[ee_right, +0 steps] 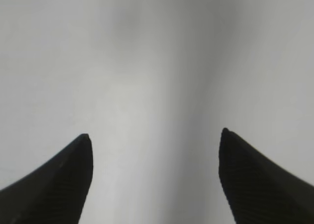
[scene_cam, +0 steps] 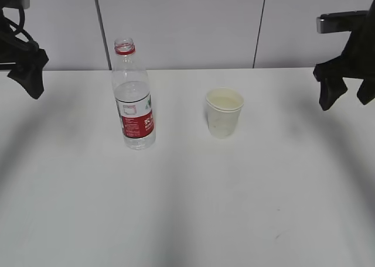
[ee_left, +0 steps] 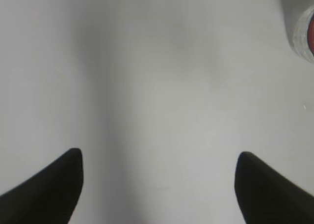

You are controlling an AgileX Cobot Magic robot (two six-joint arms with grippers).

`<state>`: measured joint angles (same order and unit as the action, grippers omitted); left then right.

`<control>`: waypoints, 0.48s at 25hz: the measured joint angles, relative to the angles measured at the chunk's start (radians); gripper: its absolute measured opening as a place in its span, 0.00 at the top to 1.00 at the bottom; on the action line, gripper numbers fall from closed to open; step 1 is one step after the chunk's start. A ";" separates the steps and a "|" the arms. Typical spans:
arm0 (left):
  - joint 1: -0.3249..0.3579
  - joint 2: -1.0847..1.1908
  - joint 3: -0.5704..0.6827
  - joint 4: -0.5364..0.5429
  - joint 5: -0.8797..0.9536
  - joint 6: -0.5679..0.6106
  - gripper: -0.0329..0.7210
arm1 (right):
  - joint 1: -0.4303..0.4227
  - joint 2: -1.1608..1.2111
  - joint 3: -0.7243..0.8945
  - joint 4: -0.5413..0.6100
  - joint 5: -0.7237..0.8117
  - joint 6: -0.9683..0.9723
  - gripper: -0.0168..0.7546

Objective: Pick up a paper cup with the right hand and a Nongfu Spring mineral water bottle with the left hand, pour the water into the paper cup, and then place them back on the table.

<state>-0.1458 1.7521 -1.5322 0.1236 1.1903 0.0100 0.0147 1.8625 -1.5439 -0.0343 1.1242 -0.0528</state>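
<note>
The Nongfu Spring mineral water bottle stands upright and uncapped on the white table, left of centre, with clear water up to above its red-and-white label. The paper cup stands upright to its right, apart from it. My left gripper hangs open and empty at the far left, well away from the bottle. In the left wrist view only an edge of the bottle shows at the top right. My right gripper hangs open and empty at the far right; its wrist view shows only bare table.
A grey-white panelled wall runs behind the table's far edge. Soft arm shadows lie across the tabletop. Nothing else stands on the table in these views.
</note>
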 joint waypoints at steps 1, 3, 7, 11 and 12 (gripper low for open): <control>0.000 0.000 0.000 0.001 0.001 0.000 0.19 | 0.000 0.000 -0.008 -0.005 0.005 0.000 0.21; 0.000 0.000 0.000 0.001 0.003 0.000 0.19 | 0.000 0.000 -0.023 -0.009 0.014 0.000 0.21; 0.000 0.000 0.000 0.002 0.026 -0.001 0.19 | 0.000 0.000 -0.029 -0.013 0.050 -0.002 0.22; 0.000 -0.010 0.000 -0.004 0.035 -0.001 0.20 | 0.000 -0.011 -0.029 -0.015 0.088 -0.002 0.22; 0.000 -0.020 0.000 -0.008 0.036 -0.001 0.20 | 0.000 -0.022 -0.025 -0.011 0.090 -0.002 0.22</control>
<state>-0.1458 1.7317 -1.5322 0.1151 1.2264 0.0090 0.0147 1.8406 -1.5691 -0.0452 1.2142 -0.0548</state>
